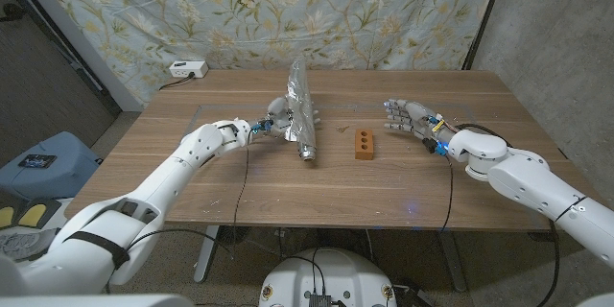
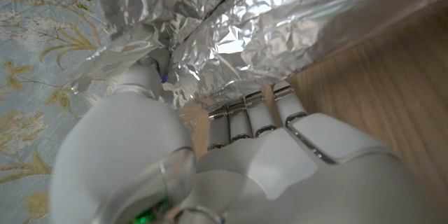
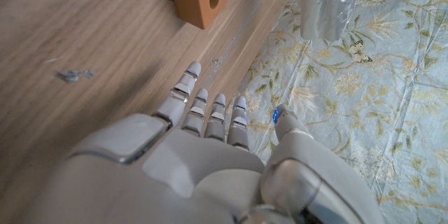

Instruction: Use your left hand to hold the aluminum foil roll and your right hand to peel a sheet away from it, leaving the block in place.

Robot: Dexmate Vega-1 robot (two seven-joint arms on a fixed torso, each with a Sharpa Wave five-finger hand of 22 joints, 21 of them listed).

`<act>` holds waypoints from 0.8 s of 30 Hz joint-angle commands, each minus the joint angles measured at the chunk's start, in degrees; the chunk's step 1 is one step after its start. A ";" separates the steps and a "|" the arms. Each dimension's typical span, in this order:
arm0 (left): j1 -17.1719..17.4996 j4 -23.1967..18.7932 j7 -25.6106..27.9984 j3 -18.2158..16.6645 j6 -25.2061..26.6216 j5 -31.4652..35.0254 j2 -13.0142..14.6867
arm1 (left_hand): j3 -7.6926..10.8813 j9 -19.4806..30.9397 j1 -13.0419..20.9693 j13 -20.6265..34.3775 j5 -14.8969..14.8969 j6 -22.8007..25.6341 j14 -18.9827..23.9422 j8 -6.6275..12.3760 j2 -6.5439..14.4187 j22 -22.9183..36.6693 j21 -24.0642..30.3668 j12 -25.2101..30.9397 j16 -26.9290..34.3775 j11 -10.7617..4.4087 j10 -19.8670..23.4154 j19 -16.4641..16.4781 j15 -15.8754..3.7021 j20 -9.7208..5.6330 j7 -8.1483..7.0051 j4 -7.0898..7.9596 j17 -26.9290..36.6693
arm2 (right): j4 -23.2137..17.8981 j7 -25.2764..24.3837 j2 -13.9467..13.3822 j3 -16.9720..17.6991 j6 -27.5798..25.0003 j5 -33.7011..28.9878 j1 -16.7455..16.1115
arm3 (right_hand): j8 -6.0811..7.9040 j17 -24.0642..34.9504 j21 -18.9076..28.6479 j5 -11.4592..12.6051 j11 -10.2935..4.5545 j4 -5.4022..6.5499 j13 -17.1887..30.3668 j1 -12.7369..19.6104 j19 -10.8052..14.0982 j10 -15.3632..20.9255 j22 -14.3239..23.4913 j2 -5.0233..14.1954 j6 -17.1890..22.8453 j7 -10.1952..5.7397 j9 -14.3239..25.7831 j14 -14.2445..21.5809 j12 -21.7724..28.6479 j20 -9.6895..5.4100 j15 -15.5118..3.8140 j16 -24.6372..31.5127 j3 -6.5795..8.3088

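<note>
Above the brown wooden table, the shiny, crinkled aluminum foil roll is held up near the middle, one end toward the robot, with a loose sheet of silver foil standing up from its far end. The white left hand is pressed against the roll's left side; in the left wrist view its fingers reach under the crumpled foil and its thumb is up against it, so it holds the roll. Just right of the roll, apart from it, sits the small orange-brown wooden block with dark holes. The white right hand hovers right of the block, apart from it, holding nothing, its fingers straight and spread.
</note>
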 commanded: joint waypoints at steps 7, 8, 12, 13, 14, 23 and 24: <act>-1.51 5.40 -3.45 -1.06 3.95 -2.98 -2.60 | 2.93 -0.11 0.03 -0.57 0.21 -0.09 0.05 1.53 1.54 0.04 -0.24 -1.22 0.27 -0.90 -0.12 -0.58 -0.15 0.07 -0.72 2.66 0.76 | -6.84 -3.36 -1.64 0.01 -5.03 -1.03 0.32 | 0.14 0.01 0.20 -0.09 0.61 -0.39 0.18 0.06 0.16 0.29 0.17 0.01 0.04 0.55 0.26 0.55 0.38 0.38 0.63 0.56 0.20; -1.47 5.76 -3.62 -1.22 4.26 -3.33 -2.81 | 2.96 -0.18 -0.03 -0.76 0.23 -0.24 0.03 1.44 1.59 0.03 -0.25 -1.48 0.23 -0.62 -0.45 -0.62 -0.10 0.07 -0.74 2.68 0.78 | -7.81 -3.70 -1.88 -0.01 -6.12 -0.87 0.60 | 0.13 -0.01 0.20 -0.10 0.87 -0.46 0.18 0.13 0.17 0.21 0.17 0.02 0.01 0.59 0.25 0.53 0.36 0.45 0.69 0.55 0.24; -1.32 6.43 -3.69 -1.73 5.05 -4.11 -3.37 | 2.97 -0.31 -0.18 -1.21 0.24 -0.34 0.01 1.35 1.59 0.03 -0.23 -1.80 0.17 -0.74 -0.43 -0.61 -0.01 0.10 -0.84 2.68 0.85 | -9.33 -3.71 -2.66 -0.08 -7.71 -0.79 1.09 | 0.12 -0.03 0.22 -0.10 1.00 -0.55 0.18 0.26 0.26 0.14 0.17 0.07 -0.03 0.85 0.25 0.64 0.34 0.62 0.91 0.57 0.33; -1.18 6.76 -3.75 -1.99 5.44 -4.63 -3.68 | 3.03 -0.36 -0.18 -1.35 0.26 -0.45 0.01 1.28 1.68 0.03 -0.25 -1.90 0.15 -0.68 -0.44 -0.65 -0.02 0.14 -0.78 2.69 0.88 | -10.33 -3.82 -3.14 -0.13 -8.95 -0.67 1.47 | 0.10 -0.04 0.24 -0.10 0.98 -0.57 0.18 0.28 0.31 0.09 0.17 0.08 -0.06 0.89 0.25 0.66 0.32 0.66 0.95 0.58 0.34; -1.13 6.94 -3.77 -2.11 5.59 -4.83 -3.85 | 3.04 -0.37 -0.22 -1.43 0.26 -0.48 0.02 1.27 1.71 0.03 -0.24 -1.97 0.15 -0.70 -0.45 -0.65 -0.04 0.15 -0.82 2.71 0.90 | -10.80 -3.86 -3.41 -0.18 -9.61 -0.65 1.70 | 0.10 -0.04 0.25 -0.10 1.18 -0.59 0.18 0.30 0.34 0.04 0.17 0.09 -0.08 0.93 0.25 0.69 0.30 0.71 0.98 0.59 0.36; -1.26 8.90 -4.55 -2.93 6.90 -6.08 -5.19 | 3.06 -0.51 -0.35 -1.67 0.24 -0.41 0.34 1.26 1.83 0.03 -0.18 -2.08 0.25 -0.87 -0.14 -0.54 -0.26 0.06 -0.98 2.65 1.12 | -13.55 -3.89 -4.69 0.13 -12.08 0.04 2.28 | 0.02 -0.03 0.30 -0.15 1.44 -0.69 0.17 0.43 0.58 -0.09 0.18 0.15 -0.35 1.36 0.25 0.93 0.28 0.94 1.19 0.68 0.46; -1.24 8.99 -4.58 -2.98 6.99 -6.11 -5.27 | 3.09 -0.54 -0.36 -1.65 0.25 -0.40 0.39 1.25 1.91 0.03 -0.18 -2.12 0.27 -0.91 -0.25 -0.55 -0.27 0.03 -0.96 2.68 1.14 | -13.82 -3.95 -4.74 0.15 -12.21 0.07 2.29 | 0.02 -0.03 0.31 -0.15 1.44 -0.70 0.17 0.44 0.61 -0.07 0.18 0.15 -0.35 1.40 0.25 0.98 0.30 0.95 1.21 0.70 0.47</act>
